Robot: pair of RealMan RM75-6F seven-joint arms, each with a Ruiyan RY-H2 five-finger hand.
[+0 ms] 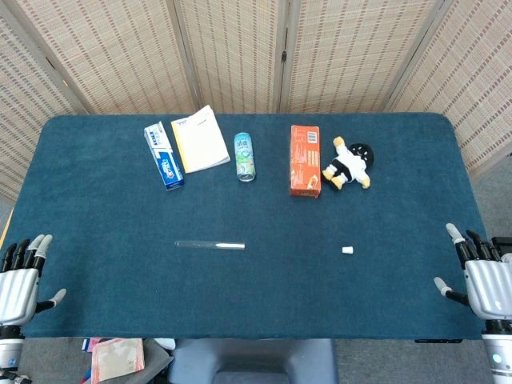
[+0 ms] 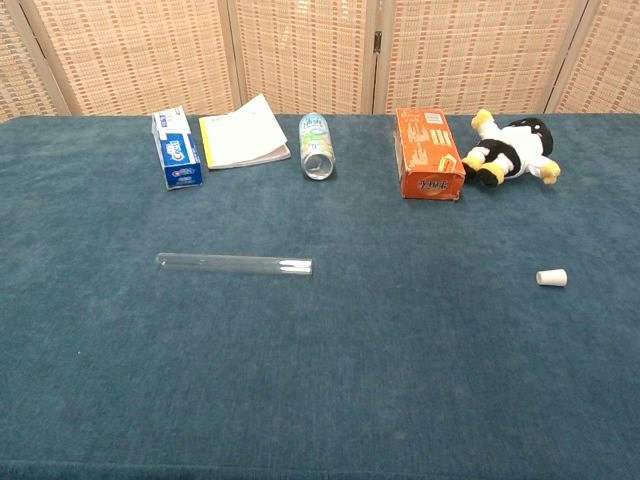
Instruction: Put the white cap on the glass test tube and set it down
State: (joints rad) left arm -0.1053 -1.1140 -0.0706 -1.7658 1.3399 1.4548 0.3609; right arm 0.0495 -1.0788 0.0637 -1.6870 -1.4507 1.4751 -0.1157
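**Test tube and cap: both on the table, neither hand engaged**

The glass test tube (image 1: pixel 210 245) lies flat on the blue tabletop (image 1: pixel 96 200), lengthwise left to right, in the near-centre area slightly left of the middle. In the chest view its rounded end points to the robot's left and its open end to the right. The white cap (image 1: pixel 347 250) rests on the cloth well apart from the tube, to its right, on roughly the same line across the table.

The left hand (image 1: pixel 22 280) sits at the near left corner of the table, fingers extended and apart, holding nothing. The right hand (image 1: pixel 480 276) sits at the near right edge in the same posture, fingers spread, holding nothing. Both hands appear in the head view only. The tube is well apart from the left hand, toward the table centre. The cap lies between the tube and the right hand, well apart from each.

Along the far side of the table, left to right: a toothpaste box (image 1: pixel 164 156), a notepad (image 1: pixel 201 139), a drink can (image 1: pixel 246 157) on its side, an orange carton (image 1: pixel 305 160), and a black-and-white plush toy (image 1: pixel 350 165) just beside the carton. A woven folding screen (image 1: pixel 240 48) stands behind the table.
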